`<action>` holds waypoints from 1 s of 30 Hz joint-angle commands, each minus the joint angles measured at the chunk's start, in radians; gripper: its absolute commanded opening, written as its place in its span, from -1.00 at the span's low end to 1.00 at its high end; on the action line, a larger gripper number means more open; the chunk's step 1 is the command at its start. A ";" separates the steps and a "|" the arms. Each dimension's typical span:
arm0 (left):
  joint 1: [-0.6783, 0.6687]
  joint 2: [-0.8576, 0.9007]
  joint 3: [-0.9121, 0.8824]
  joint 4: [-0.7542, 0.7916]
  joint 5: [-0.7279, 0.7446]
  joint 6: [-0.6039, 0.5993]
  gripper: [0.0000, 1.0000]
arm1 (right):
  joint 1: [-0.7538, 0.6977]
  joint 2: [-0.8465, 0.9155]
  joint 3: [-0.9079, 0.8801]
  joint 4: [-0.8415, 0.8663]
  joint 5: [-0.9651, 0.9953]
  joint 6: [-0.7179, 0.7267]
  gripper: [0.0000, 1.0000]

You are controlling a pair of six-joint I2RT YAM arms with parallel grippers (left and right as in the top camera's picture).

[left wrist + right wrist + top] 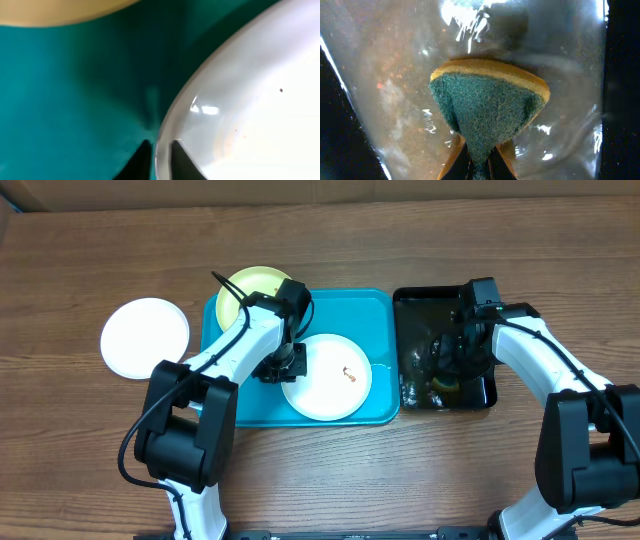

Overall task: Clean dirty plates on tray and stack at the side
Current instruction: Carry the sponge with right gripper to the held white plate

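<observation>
Overhead shows a round white plate [320, 392], small brown smear [349, 373] near centre, on the turquoise tray [375, 315], left gripper [161, 159] clamped on its rim, right gripper [479, 169] grasping a sponge [487, 110].

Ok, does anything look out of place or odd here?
Only a small brown smear on the white plate in the tray. The sponge looks bent, but just because the right gripper pinches it. Nothing spilled.
</observation>
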 commanded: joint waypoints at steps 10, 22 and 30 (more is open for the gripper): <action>-0.011 -0.015 -0.008 -0.006 0.063 -0.012 -0.92 | 0.010 -0.103 0.150 -0.175 0.138 -0.046 -0.92; -0.015 -0.015 -0.008 0.032 0.090 -0.011 -0.92 | 0.060 -0.107 0.150 -0.161 0.167 -0.123 -0.92; -0.015 -0.015 -0.008 0.035 0.090 -0.013 -0.92 | 0.166 -0.109 0.161 -0.135 0.076 -0.243 -0.93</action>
